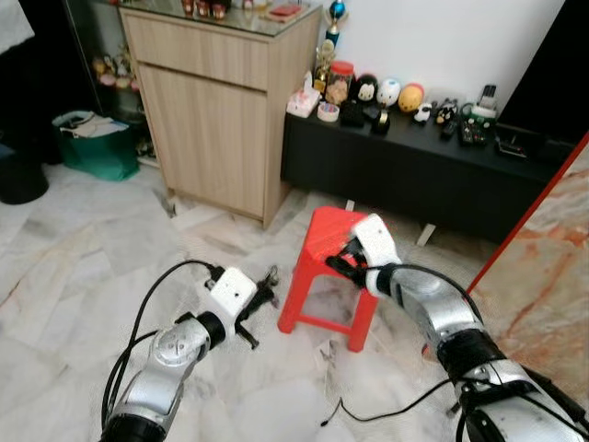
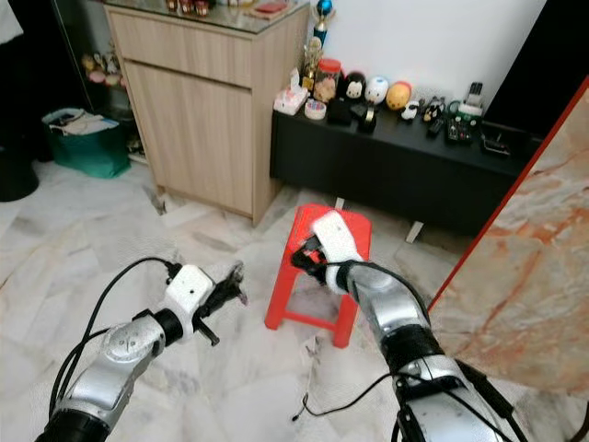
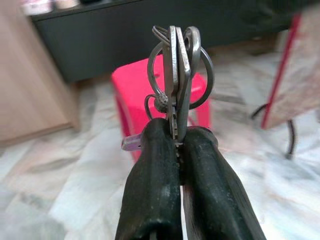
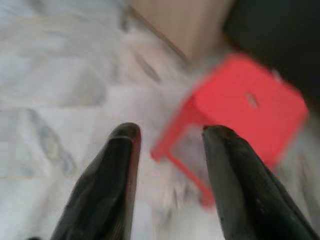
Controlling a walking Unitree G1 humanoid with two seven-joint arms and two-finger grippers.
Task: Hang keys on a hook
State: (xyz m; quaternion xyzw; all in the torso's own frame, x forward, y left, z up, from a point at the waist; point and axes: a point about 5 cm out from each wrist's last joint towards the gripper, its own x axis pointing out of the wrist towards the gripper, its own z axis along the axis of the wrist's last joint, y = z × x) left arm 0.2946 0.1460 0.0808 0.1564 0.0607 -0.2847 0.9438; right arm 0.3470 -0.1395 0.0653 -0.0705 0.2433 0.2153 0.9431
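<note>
A bunch of metal keys (image 3: 176, 75) on rings is pinched between the black fingers of my left gripper (image 1: 267, 287), which is shut on it and held well above the marble floor, left of a red plastic stool (image 1: 333, 241). The keys stick up past the fingertips (image 3: 155, 132), with the stool behind them. My right gripper (image 4: 170, 132) stands open with nothing between its fingers, raised over the stool's near edge (image 2: 308, 253). No hook can be made out.
A wooden cabinet (image 1: 221, 101) stands at the back left, and a low black console (image 1: 414, 166) with small ornaments runs along the wall. A marble-patterned panel with a red edge (image 1: 543, 267) stands at the right. A green bag (image 1: 92, 143) sits far left. A loose cable hangs from the right arm.
</note>
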